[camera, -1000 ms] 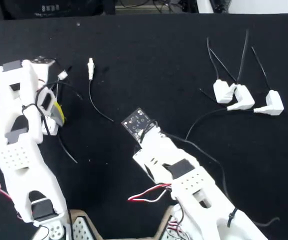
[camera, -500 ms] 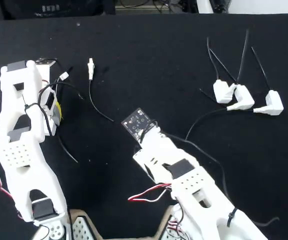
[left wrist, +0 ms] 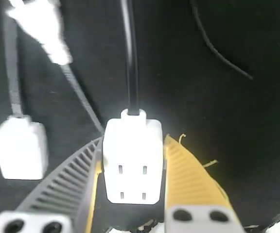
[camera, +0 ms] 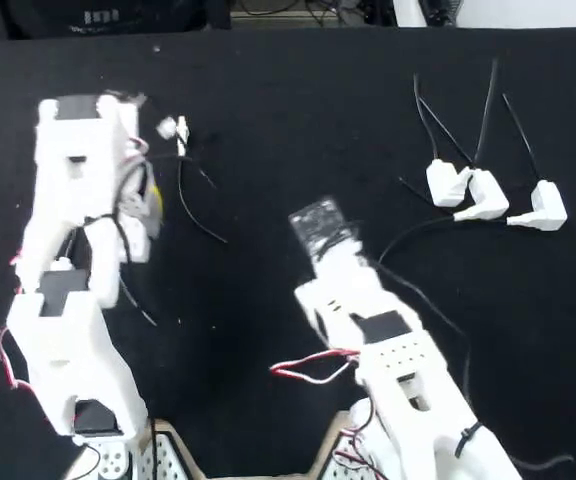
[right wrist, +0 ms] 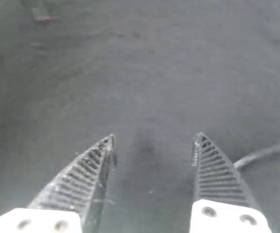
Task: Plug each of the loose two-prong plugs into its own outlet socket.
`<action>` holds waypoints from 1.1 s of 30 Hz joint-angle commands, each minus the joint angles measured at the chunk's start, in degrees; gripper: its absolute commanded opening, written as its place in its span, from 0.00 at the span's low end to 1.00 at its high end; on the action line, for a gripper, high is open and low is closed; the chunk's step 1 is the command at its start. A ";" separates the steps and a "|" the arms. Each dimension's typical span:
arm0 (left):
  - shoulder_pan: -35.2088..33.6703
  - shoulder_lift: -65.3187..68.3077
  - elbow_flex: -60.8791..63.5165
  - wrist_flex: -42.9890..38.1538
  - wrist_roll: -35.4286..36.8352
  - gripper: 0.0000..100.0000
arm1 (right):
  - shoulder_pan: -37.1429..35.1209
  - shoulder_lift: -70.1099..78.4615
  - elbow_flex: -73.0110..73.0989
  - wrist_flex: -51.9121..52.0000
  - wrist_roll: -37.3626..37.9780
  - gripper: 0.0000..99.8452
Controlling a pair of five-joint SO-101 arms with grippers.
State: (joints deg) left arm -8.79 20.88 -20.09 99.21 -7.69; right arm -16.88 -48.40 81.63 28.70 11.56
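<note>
My left gripper [left wrist: 132, 143] is shut on a white outlet socket [left wrist: 132, 165] with a black cord [left wrist: 130, 58]; its slots face the camera. In the high view this gripper [camera: 146, 205] hangs at the table's far left. A second white block [left wrist: 21, 148] on a grey cord lies beside it, and a blurred white plug [left wrist: 38, 24] lies farther off. A small white plug [camera: 181, 135] with a thin black lead sits near the left arm. Three white angled plugs [camera: 483, 195] lie at the far right. My right gripper [right wrist: 154, 141] is open over bare black cloth.
Black cloth [camera: 298, 100] covers the table. A black cable [camera: 418, 295] runs along the right arm [camera: 368, 320], and thin black leads [camera: 488, 100] trail from the three plugs toward the far edge. The left arm [camera: 68, 270] stands along the left side.
The left arm has swung away from me and to the right with the socket in its gripper. The right arm's wrist has shifted right and farther out. The plugs at right have not moved.
</note>
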 commanded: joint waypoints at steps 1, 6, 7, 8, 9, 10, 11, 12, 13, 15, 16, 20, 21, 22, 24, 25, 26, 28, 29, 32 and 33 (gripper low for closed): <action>5.58 -9.76 11.91 -7.12 0.70 0.03 | 6.24 -1.89 -3.56 -3.96 -5.54 0.24; 13.58 -21.19 32.66 -18.55 0.79 0.03 | 9.23 -1.89 -3.74 -4.75 -7.38 0.24; 15.52 -23.47 36.09 -20.48 0.79 0.03 | 9.23 -1.89 -3.74 -4.75 -7.30 0.24; 17.27 -25.85 39.25 -22.42 0.88 0.03 | 9.23 -1.89 -3.82 -4.75 -7.30 0.24; 18.86 -27.69 41.80 -24.18 1.05 0.04 | 9.23 -1.89 -3.82 -4.75 -7.30 0.24; 20.00 -29.54 44.09 -25.76 1.23 0.07 | 9.23 -1.89 -3.82 -4.75 -7.30 0.24; 20.79 -31.03 46.37 -27.08 1.23 0.11 | 9.23 -1.89 -3.82 -4.75 -7.30 0.24; 21.23 -31.74 48.40 -28.40 1.41 0.16 | 9.23 -1.89 -3.82 -4.75 -7.30 0.24; 21.14 -32.09 50.15 -29.71 2.55 0.19 | 9.23 -1.89 -3.82 -4.75 -7.30 0.24; 20.53 -32.26 52.62 -32.09 5.27 0.21 | 9.23 -1.89 -3.74 -4.75 -7.30 0.24; 19.91 -32.26 53.32 -32.70 5.80 0.20 | 9.23 -1.89 -3.74 -4.75 -7.30 0.24; 16.48 -32.88 51.74 -30.68 5.89 0.20 | 9.14 -1.89 -3.65 -4.75 -7.30 0.24; 15.25 -32.88 49.98 -29.10 5.98 0.20 | 9.14 -1.89 -3.65 -4.75 -7.30 0.24; 13.93 -32.62 48.22 -27.34 5.98 0.20 | 9.14 -1.89 -3.65 -4.75 -7.30 0.24; 11.30 -32.53 45.41 -25.05 5.98 0.20 | 9.14 -1.89 -3.56 -4.75 -7.30 0.24; 9.71 -32.62 44.53 -24.53 5.98 0.20 | 9.14 -1.89 -3.56 -4.75 -7.30 0.24; 7.96 -32.26 43.91 -24.44 5.89 0.20 | 9.14 -1.89 -3.56 -4.75 -7.30 0.24; 5.32 -31.82 44.35 -24.62 3.69 0.20 | 9.14 -1.89 -3.56 -4.75 -7.30 0.24; 4.79 -31.21 45.67 -25.23 2.29 0.20 | 9.14 -1.89 -3.65 -4.75 -7.30 0.24; 5.23 -29.63 51.65 -29.89 1.23 0.19 | 9.58 -1.98 -4.09 -4.66 -7.30 0.24; 6.02 -29.19 53.93 -32.09 1.14 0.19 | 10.02 -1.98 -4.70 -4.22 -7.12 0.24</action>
State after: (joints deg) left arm -3.34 -9.01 28.97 72.48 -5.32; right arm -8.88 -48.40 81.54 25.36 4.62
